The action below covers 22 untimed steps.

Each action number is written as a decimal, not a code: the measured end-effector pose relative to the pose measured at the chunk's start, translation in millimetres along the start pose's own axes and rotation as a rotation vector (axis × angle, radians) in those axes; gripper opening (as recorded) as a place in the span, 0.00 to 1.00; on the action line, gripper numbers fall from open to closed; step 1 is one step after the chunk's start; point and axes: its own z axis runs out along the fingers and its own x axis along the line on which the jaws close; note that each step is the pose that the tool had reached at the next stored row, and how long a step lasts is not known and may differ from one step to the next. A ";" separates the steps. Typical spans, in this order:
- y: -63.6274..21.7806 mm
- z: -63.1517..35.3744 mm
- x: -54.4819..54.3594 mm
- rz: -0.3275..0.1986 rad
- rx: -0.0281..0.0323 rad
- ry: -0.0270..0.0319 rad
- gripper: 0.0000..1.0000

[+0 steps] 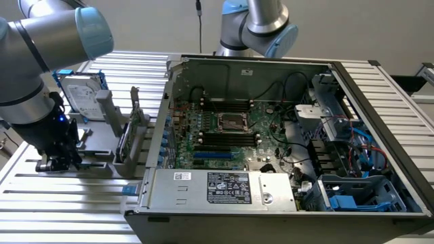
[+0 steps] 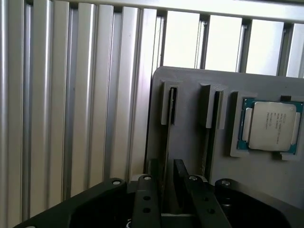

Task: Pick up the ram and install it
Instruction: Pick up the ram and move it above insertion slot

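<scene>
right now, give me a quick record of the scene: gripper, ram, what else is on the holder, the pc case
gripper: low over the gray holder, at the exterior view's left
jaws: apart, one on each side of the ram
ram: on edge, seated in a holder slot
processor chip: flat in its own recess on the holder
hard drive: upright on the holder
computer case: open, motherboard exposed

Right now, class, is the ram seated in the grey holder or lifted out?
In: the ram stands on edge in the grey holder, the open pincer straddling it.
</scene>
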 end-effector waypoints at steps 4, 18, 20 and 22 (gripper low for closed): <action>-0.1 -0.1 0.0 0.000 0.0000 -0.0021 0.19; -0.1 -0.1 0.0 0.010 0.0001 -0.0023 0.14; -0.5 -0.1 0.1 0.018 0.0003 -0.0024 0.14; -1.2 -0.1 0.1 0.027 0.0005 -0.0028 0.14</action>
